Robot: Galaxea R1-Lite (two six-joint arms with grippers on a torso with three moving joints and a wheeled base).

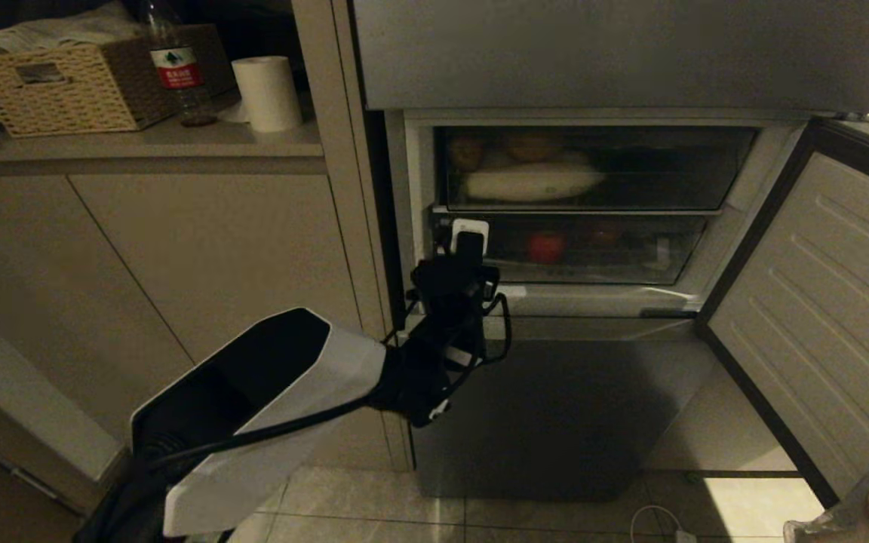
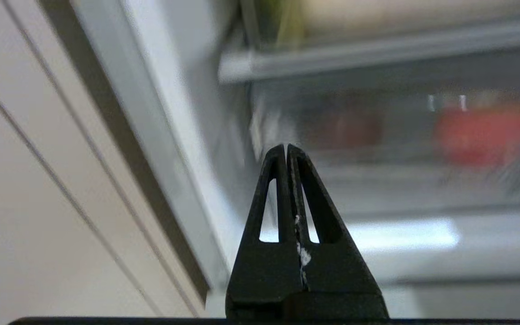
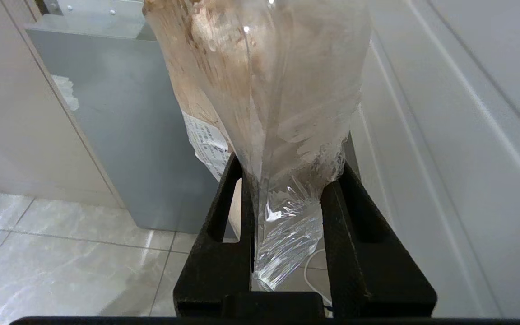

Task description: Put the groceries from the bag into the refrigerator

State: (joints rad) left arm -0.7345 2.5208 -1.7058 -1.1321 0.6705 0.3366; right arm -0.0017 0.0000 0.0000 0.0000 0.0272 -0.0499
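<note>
drawer contents (image 2: 481, 131) blurred, pack (image 3: 260, 90) cropped

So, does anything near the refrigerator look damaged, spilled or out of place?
Nothing looks spilled or damaged. The refrigerator has one door swung open, and its drawers sit straight. The one loose thing is a white cable lying on the floor tiles below the door.

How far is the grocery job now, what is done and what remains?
Done: refrigerator door stands open, food already in the drawers. In hand: right pincer grips a clear pack of beige lumps; left pincer, shut and empty, is at the lower drawer. Left: placing that pack inside.
</note>
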